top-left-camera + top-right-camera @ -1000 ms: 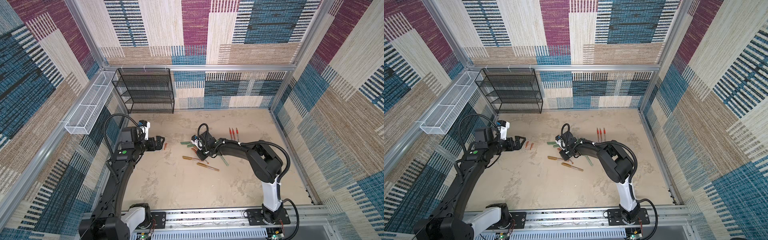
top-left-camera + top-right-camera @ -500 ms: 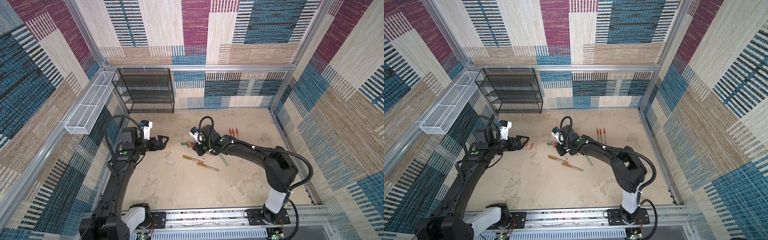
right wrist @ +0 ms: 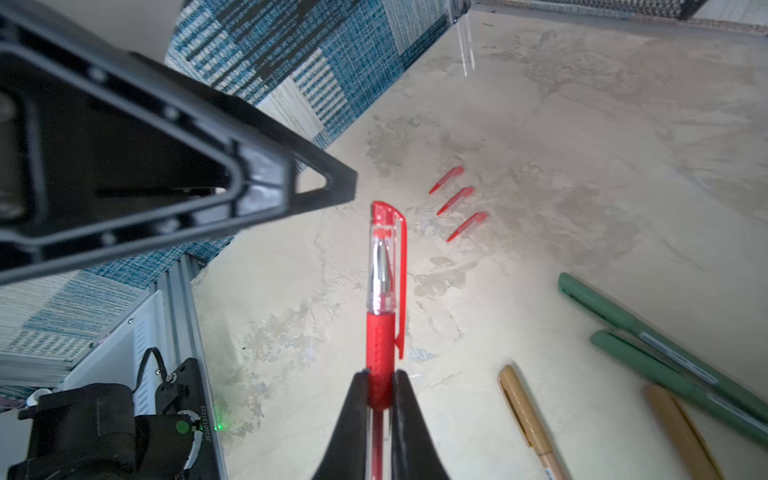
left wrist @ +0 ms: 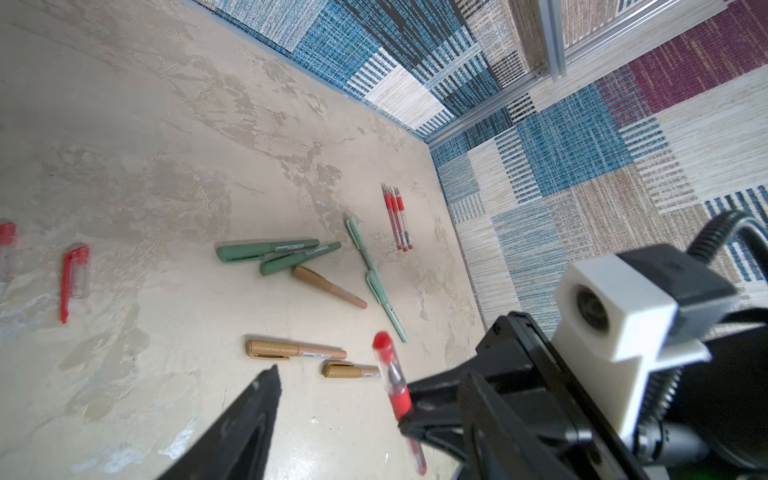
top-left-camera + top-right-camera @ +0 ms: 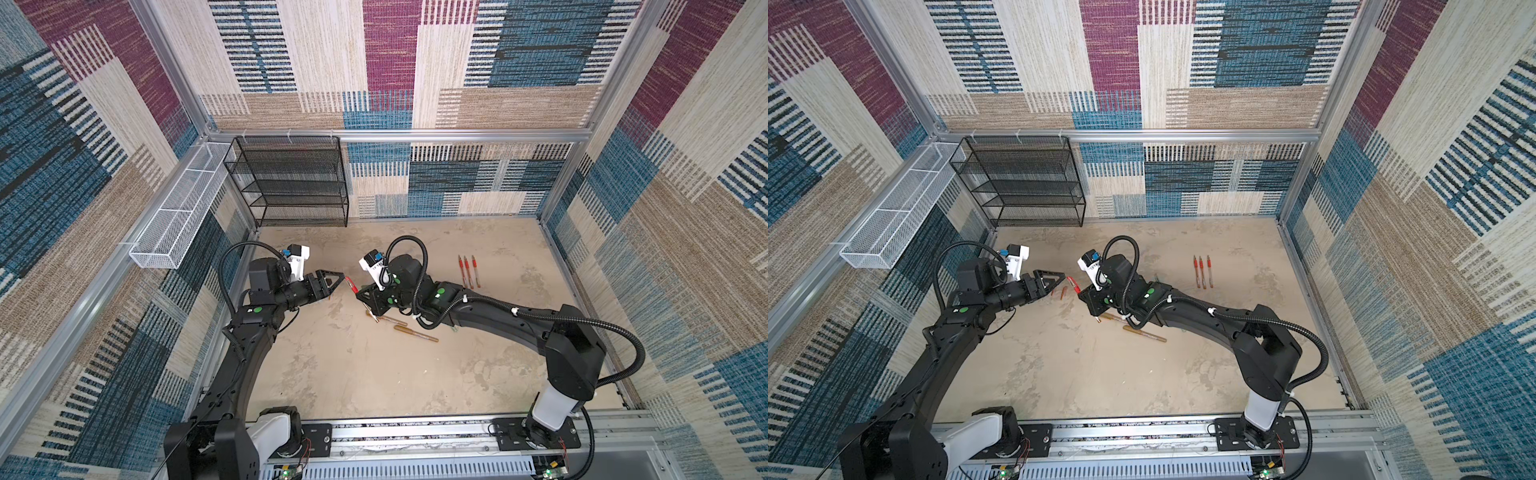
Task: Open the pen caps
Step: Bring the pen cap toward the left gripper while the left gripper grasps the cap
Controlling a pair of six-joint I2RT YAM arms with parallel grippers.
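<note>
1. The red pen (image 3: 380, 332) is up off the bench (image 5: 374, 374), in the air between the two arms. Its clear, red-topped cap (image 3: 384, 249) is on.
2. The right gripper (image 3: 380, 384) is clamped tight on the red rubber grip section, just below the cap, so the whole cap sticks out free. I judge it is held there so that a pull takes the cap and not the barrel.
3. The left gripper (image 5: 336, 283) faces it with jaws partly apart and nothing in them. One finger (image 3: 249, 187) sits just beside the cap's end, not touching, and looks lined up to pinch it.
4. Three loose red caps (image 3: 455, 200) lie on the left arm's side. Three bare red pens (image 5: 467, 272) lie in a neat row on the right arm's side. Each arm seemingly sets its half down nearby.
5. The dark green pens (image 4: 268, 250) and gold pens (image 4: 295, 350) lie between the two groups. They look capped and are likely waiting their turn.
</note>
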